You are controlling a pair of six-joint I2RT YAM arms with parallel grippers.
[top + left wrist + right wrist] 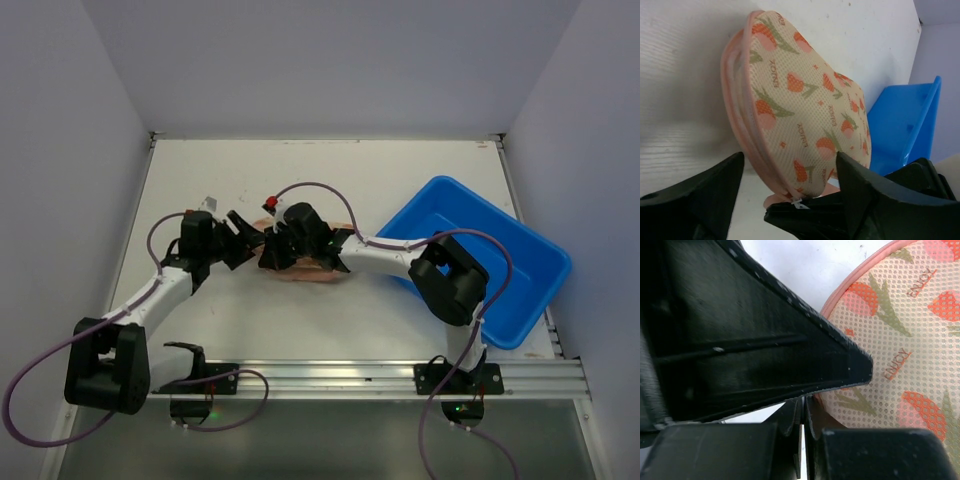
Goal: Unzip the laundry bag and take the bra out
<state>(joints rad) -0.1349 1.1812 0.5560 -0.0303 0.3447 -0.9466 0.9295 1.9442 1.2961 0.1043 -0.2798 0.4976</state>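
The laundry bag (315,268), a pale pink pouch with orange-red motifs, lies mid-table; it also shows in the left wrist view (805,100) and the right wrist view (900,340). Its zip runs closed along the edge that shows. My right gripper (272,252) is at the bag's left end, jaws pressed together (804,425) at the edge, where the white zip pull (798,203) sits against its black fingers (810,217). My left gripper (243,243) is open and empty just left of the bag, its fingers straddling that end (790,157). The bra is hidden.
A blue plastic tub (520,300) stands tilted at the right, just beyond the bag; it shows in the left wrist view too (905,120). White walls close in the table on the left, back and right. The metal rail (330,378) runs along the near edge.
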